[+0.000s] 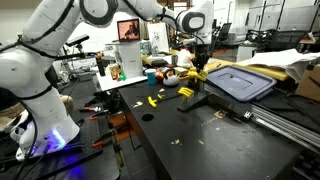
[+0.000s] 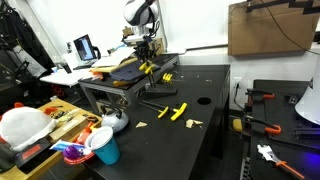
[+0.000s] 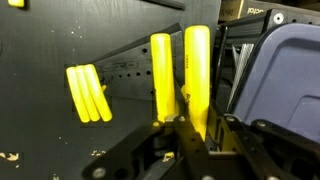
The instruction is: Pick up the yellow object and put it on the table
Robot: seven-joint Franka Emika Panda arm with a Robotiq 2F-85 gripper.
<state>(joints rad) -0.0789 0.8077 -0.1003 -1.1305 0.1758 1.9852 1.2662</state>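
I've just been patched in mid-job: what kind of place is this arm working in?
Most likely a robotics lab or workshop: the robot arm works over a black workbench, a laptop sits on a cluttered desk beside it, and orange-handled tools lie nearby.

The gripper [image 3: 186, 126] enters from the bottom edge, its dark fingers closed on the lower end of the yellow object [image 3: 197, 70], which stands upright. A shorter yellow bar [image 3: 160, 75] stands just beside it. Three small yellow pieces [image 3: 87, 94] stand bunched in the black holder [image 3: 40, 50]. A grey-blue lid [image 3: 285, 65] fills the right edge.
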